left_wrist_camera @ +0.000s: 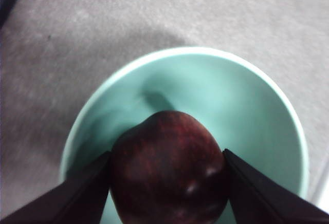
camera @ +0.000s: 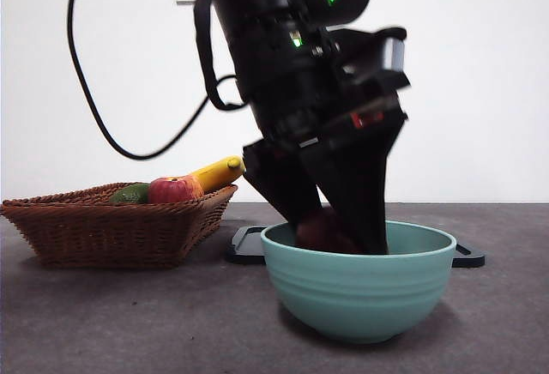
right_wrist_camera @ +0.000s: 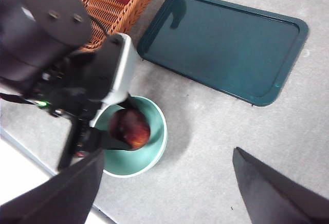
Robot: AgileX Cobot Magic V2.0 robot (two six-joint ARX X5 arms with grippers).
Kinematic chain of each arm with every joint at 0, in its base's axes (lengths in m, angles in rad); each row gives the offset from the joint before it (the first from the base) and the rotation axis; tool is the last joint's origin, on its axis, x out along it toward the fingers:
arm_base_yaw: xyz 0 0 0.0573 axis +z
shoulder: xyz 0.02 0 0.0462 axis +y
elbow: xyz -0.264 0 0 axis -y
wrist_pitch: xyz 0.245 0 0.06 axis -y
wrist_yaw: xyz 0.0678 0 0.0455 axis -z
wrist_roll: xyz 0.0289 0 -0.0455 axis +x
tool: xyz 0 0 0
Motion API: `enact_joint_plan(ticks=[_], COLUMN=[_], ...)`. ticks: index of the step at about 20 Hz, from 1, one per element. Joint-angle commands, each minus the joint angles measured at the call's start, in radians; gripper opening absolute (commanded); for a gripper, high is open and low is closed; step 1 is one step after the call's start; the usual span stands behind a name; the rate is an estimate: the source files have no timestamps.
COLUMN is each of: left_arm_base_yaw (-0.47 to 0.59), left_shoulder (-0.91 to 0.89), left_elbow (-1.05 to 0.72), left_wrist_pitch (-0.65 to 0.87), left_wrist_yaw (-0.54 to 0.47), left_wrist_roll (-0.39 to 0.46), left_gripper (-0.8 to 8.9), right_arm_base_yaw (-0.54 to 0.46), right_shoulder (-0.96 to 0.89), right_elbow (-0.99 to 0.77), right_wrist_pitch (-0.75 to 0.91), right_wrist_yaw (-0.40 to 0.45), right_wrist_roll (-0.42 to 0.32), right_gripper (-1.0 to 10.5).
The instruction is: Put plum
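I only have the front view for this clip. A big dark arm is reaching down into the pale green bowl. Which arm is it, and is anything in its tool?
Observer: The left tool; it grips the glossy dark maroon plum inside the mint-green ceramic bowl.
Operator: What's the black edge behind the bowl?
Observer: A dark teal rectangular tray, nothing on it.
Operator: And the right arm?
Observer: The right tool hangs open above the grey table, beside the bowl, holding nothing.
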Motion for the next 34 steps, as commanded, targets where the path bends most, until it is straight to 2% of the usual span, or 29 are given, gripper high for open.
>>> enact_joint_plan(ticks=[1,8,11,13,20,24,29,34], left_arm_base_yaw=[-0.019,-0.021,-0.028,-0.028,-0.029,-0.011,0.088,0.28], left_shoulder=[0.034,0.035,0.035,0.035,-0.01,-0.11,-0.32,-0.539], left_elbow=[0.018,0.018,0.018,0.018,0.057,0.102,0.108,0.108], left_wrist_pitch=[0.02,0.016,0.016,0.016,-0.016,-0.036,-0.033,-0.042], left_wrist_yaw=[-0.002,-0.003,-0.002,-0.002,-0.002,-0.002,-0.002,0.004], left_wrist_roll=[0.014,0.014,0.014,0.013,-0.003,-0.008,-0.042,-0.062], left_gripper=[2.7,2.82,3.77,4.06,4.05,4.05,4.05,4.04], right_arm_base_yaw=[0.005,0.005,0.005,0.005,0.005,0.005,0.005,0.005], right_shoulder=[0.005,0.005,0.005,0.005,0.005,0.005,0.005,0.005], right_elbow=[0.021,0.021,0.021,0.021,0.021,0.021,0.021,0.021], right_wrist_pitch=[0.008,0.008,0.008,0.008,0.008,0.008,0.008,0.008], right_wrist_yaw=[-0.002,-0.002,-0.002,-0.002,-0.002,-0.002,-0.002,-0.002], right_wrist_roll=[-0.005,-0.005,-0.005,-0.005,-0.005,-0.005,-0.005,-0.005], right_gripper=[4.0,4.0,4.0,4.0,4.0,4.0,4.0,4.0])
